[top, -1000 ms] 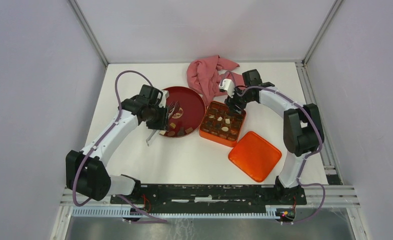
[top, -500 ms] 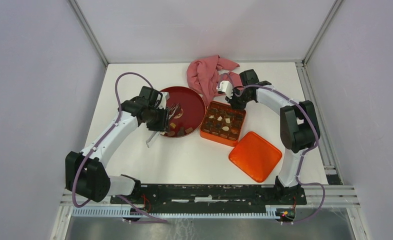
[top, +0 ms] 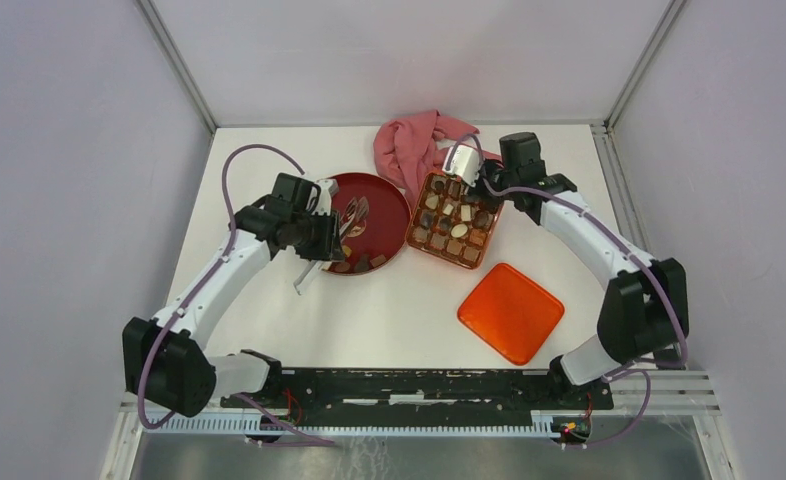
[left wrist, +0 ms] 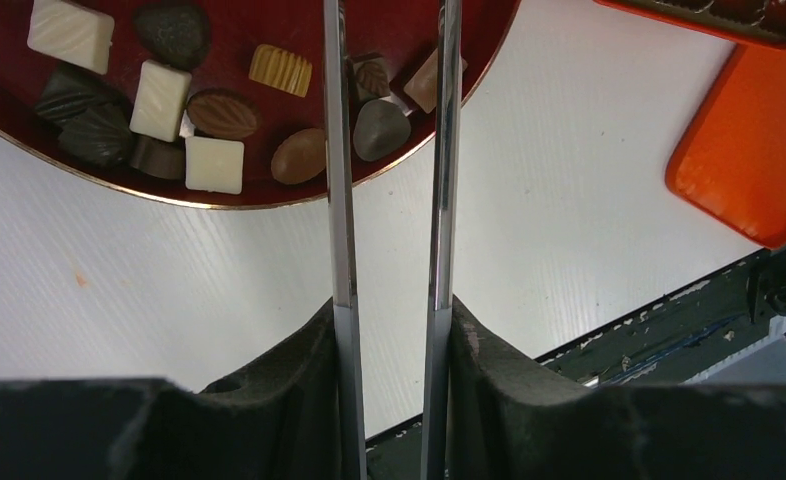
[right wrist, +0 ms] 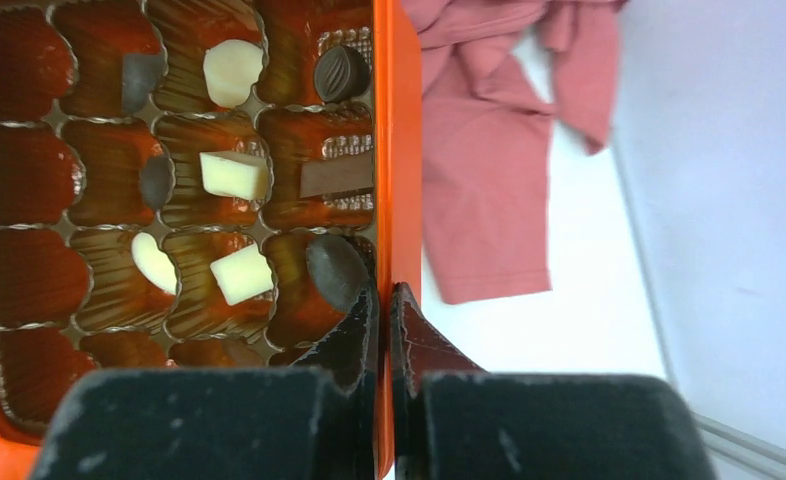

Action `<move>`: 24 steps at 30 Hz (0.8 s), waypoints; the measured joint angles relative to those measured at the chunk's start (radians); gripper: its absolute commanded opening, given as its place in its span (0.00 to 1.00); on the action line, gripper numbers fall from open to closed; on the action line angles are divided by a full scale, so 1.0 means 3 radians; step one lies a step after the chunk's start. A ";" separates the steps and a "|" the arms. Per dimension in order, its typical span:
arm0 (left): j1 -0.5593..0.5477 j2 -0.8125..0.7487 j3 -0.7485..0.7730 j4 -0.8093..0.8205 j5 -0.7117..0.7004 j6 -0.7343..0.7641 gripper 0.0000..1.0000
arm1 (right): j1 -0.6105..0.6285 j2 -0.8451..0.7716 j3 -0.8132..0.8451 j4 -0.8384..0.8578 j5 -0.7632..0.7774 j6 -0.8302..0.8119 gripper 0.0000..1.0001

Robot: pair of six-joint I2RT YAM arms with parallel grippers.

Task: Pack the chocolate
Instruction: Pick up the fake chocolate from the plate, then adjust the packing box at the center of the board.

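Where your right gripper (right wrist: 384, 300) comes together, its jaws are pinched tight on the far wall of the tin (right wrist: 394, 150), one finger inside and one outside. Just inside that wall, chocolate (right wrist: 234, 175) sits in the tin's cups: cream squares and a few dark pieces. Beyond the wall lies the pink cloth (right wrist: 484, 170), close against the tin's far side; you cannot tell whether they touch. Your left gripper (left wrist: 389, 310) is partly closed on a pair of metal tongs (left wrist: 337, 200), whose two blades run straight out between its fingers with a gap between them. They reach over the near rim of the plate (left wrist: 269, 25), where more chocolate lies in a loose cluster: dark, brown, cream and one ribbed tan piece. A dark piece shows between the blades, but the tips run out of the wrist view, so you cannot tell whether they hold anything. From above, the plate sits just left of the tin, and the lid (top: 510, 312) lies on the table (top: 389, 320), near and right of the tin, apart from it.
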 measured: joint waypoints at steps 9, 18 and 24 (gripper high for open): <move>-0.0003 -0.0146 -0.0004 0.0121 0.0141 -0.0001 0.02 | 0.0089 -0.0287 -0.0158 0.0228 0.0135 0.0093 0.00; -0.0151 -0.0209 -0.0057 0.0313 0.0404 -0.0041 0.02 | -0.0038 0.0219 -0.0158 -0.0024 -0.0200 0.0240 0.00; -0.0435 -0.0181 -0.0062 0.0495 0.0458 -0.0167 0.02 | -0.0155 0.0601 -0.0144 -0.0076 -0.0390 0.0357 0.02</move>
